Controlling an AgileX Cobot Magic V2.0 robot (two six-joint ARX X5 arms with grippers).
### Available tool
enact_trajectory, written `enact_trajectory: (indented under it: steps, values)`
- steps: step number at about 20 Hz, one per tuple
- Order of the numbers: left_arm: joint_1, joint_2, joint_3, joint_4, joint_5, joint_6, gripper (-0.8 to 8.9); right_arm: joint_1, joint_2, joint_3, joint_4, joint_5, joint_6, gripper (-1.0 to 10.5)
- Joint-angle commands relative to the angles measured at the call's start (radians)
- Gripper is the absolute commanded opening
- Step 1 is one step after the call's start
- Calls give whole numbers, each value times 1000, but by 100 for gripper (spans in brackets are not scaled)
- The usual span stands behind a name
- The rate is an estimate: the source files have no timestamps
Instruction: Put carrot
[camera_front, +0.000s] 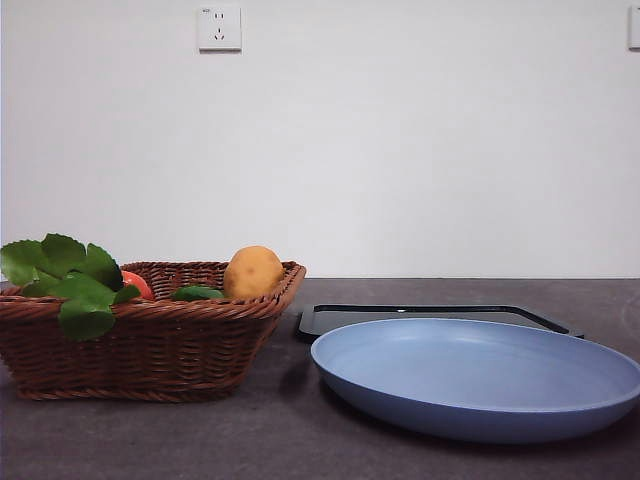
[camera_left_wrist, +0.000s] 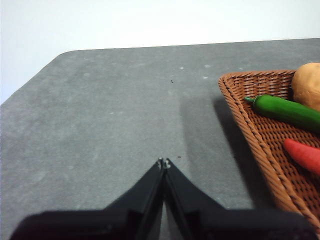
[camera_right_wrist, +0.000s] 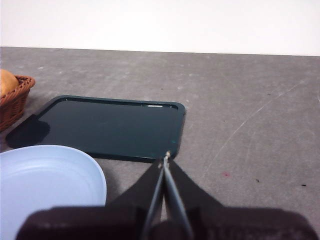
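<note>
The carrot (camera_front: 137, 284) and potato (camera_front: 252, 271) lie in the basket (camera_front: 150, 350), left of the plate (camera_front: 480, 380), tray (camera_front: 430, 316) behind it.

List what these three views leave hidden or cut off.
- Carrot: front view shows only a red bit; its leaves and the basket rim hide the rest. Left wrist view cuts it at the picture's edge.
- Potato: lower part hidden behind the rim.
- Black tray: front view, mostly hidden by the blue plate.
</note>
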Motion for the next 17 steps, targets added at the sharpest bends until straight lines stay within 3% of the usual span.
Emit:
enact_trajectory:
  steps: [1,5,8,12,17]
  values:
    - [3,-3,-10,16,54,-97,8,0,-4,-3,10,-2,80,3]
    - [3,-3,-10,36,229,-295,8,0,-4,-3,13,-3,361,4]
    - [3,-3,-10,78,367,-346,8,0,-4,-3,16,4,538,3]
    - [3,-3,-10,133,437,-358,8,0,-4,-3,16,2,606,3]
    - [3,-3,-5,161,435,-463,7,0,-3,5,24,-19,652,3]
